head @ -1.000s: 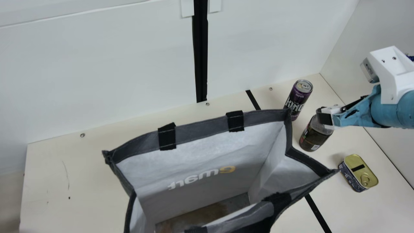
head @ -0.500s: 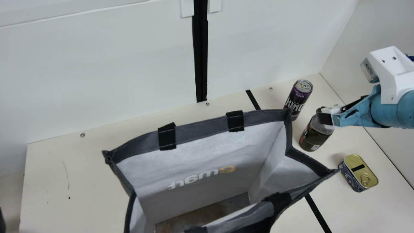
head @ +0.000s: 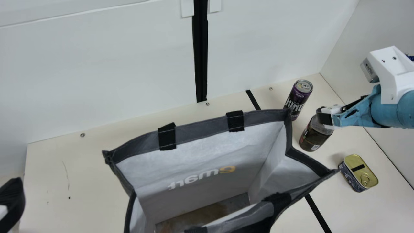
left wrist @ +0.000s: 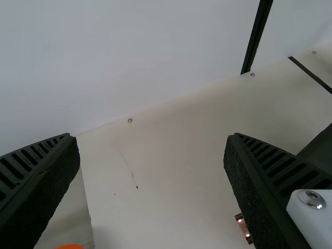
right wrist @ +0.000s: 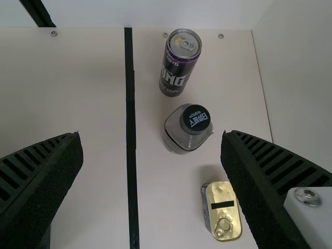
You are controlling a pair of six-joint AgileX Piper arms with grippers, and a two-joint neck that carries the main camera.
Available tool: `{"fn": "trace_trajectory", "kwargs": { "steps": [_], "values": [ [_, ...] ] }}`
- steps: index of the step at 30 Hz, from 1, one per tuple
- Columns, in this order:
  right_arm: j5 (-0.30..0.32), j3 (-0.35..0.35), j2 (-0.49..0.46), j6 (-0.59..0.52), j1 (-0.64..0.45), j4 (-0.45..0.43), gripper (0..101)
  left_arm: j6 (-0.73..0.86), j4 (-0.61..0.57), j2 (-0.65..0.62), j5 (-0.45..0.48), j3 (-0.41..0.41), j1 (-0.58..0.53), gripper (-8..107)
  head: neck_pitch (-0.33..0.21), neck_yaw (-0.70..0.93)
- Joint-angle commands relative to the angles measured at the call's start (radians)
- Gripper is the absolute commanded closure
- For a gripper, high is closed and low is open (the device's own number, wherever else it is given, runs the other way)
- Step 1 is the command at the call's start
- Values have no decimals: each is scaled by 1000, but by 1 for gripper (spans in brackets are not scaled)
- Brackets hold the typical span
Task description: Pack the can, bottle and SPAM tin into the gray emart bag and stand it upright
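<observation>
Nearest me, mid-table, the gray emart bag (head: 200, 132) stands with its mouth gaping upward. Near left, the left gripper (head: 11, 200) is at the table's edge, fingers spread, grasping nothing. To the bag's right lies the SPAM tin (head: 360, 171), with the bottle (head: 315, 137) upright a bit farther back. The right gripper (head: 325, 118) hangs by the bottle's top, fingers parted and unladen. Farthest, at the right, I see the can (head: 299, 97) upright.

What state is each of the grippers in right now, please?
Left gripper: open, holding nothing.
Right gripper: open, holding nothing.
</observation>
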Motion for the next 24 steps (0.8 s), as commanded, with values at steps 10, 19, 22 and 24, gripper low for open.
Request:
{"fn": "trace_trajectory", "kwargs": {
  "steps": [10,19,22,24],
  "values": [
    [0,0,0,0,0,0,6,-82,95,67,11,-105,-164,9,-23,-1],
    [0,0,0,0,0,0,6,-108,121,114,15,-184,-241,9,-23,-1],
    [0,0,0,0,0,0,6,-108,128,129,15,-211,-267,9,-23,-1],
    [0,0,0,0,0,0,6,-108,130,139,15,-232,-286,9,-23,-1]
  ]
}}
